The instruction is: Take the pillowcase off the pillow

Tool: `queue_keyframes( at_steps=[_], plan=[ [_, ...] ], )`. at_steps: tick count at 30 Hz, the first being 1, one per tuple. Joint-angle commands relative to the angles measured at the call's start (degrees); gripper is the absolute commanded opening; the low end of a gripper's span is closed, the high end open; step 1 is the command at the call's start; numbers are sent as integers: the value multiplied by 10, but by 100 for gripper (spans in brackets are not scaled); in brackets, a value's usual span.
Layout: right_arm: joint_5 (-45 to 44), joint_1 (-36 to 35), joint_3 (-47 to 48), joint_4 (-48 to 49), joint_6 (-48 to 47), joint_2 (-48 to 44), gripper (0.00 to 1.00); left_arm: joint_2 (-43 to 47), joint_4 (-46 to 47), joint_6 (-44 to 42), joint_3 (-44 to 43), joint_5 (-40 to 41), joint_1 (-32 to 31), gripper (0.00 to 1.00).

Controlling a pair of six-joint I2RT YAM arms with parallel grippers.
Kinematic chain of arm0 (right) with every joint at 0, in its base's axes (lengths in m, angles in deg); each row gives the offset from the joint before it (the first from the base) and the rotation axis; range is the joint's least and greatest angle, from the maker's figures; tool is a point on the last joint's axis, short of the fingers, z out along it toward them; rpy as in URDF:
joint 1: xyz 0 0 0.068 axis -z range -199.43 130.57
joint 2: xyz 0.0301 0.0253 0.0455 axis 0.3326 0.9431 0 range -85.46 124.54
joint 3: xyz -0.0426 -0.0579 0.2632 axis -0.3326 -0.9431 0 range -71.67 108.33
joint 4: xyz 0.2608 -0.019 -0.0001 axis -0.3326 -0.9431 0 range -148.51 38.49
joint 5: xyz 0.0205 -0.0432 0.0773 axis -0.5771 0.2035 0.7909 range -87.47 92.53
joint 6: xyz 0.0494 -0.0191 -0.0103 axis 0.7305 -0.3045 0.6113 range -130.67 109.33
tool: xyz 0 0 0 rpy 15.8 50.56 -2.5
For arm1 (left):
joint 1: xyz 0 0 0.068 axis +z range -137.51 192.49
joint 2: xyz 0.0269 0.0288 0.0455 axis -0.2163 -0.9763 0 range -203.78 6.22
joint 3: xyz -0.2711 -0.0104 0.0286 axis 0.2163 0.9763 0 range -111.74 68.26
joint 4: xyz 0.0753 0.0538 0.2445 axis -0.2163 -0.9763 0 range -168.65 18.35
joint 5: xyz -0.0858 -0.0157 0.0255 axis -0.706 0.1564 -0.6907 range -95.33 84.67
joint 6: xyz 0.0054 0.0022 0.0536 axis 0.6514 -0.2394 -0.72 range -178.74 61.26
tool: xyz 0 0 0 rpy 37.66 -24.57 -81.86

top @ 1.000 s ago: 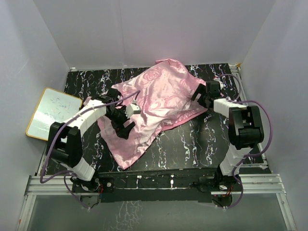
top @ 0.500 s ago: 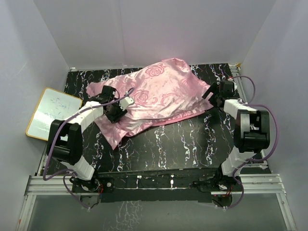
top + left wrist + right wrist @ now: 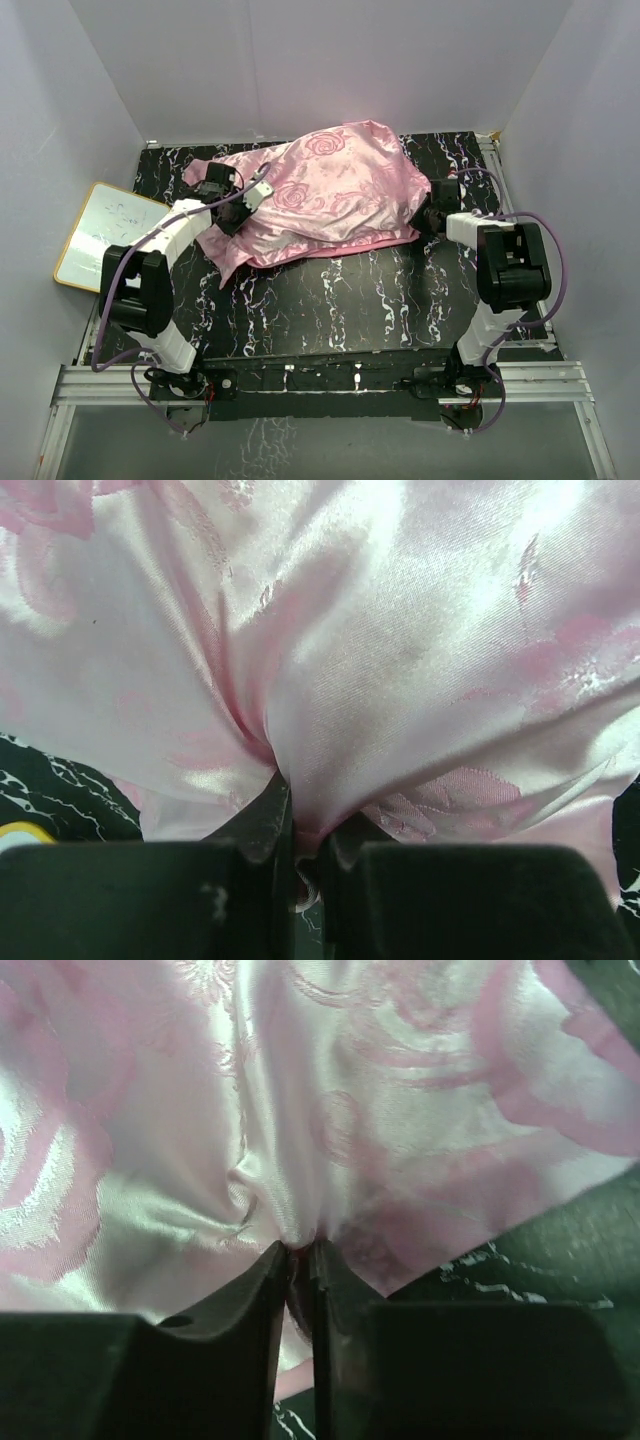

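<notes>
Currently the pillowcase (image 3: 330, 195) lies on the far half of the black marbled table (image 3: 380, 300), rose-patterned satin face up. Its long axis runs left to right, the left end tailing off toward the near side. The cover bulges along its middle; whatever fills it is hidden by the fabric, so the pillow cannot be seen.

The left gripper (image 3: 300, 850) is at the cover's left end, jaws clenched on a gathered fold of satin. The right gripper (image 3: 300, 1260) is at the right end, jaws likewise pinching a fold. A yellow-framed whiteboard (image 3: 105, 232) lies at the table's left edge, apart from the cover.
</notes>
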Motion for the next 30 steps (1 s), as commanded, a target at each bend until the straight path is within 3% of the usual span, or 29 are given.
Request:
queue_keyframes(
  at_steps=[1,13,30],
  plan=[
    [-14,1,-23,12,14,-74,9,3,-31,28,-79,-57,2,0],
    [-50,-4,-64,22,21,-289,8,12,-132,73,-226,-126,3,0],
    [-141,-92,32,-94,-15,-511,8,141,-204,110,-402,-127,23,0]
  ],
)
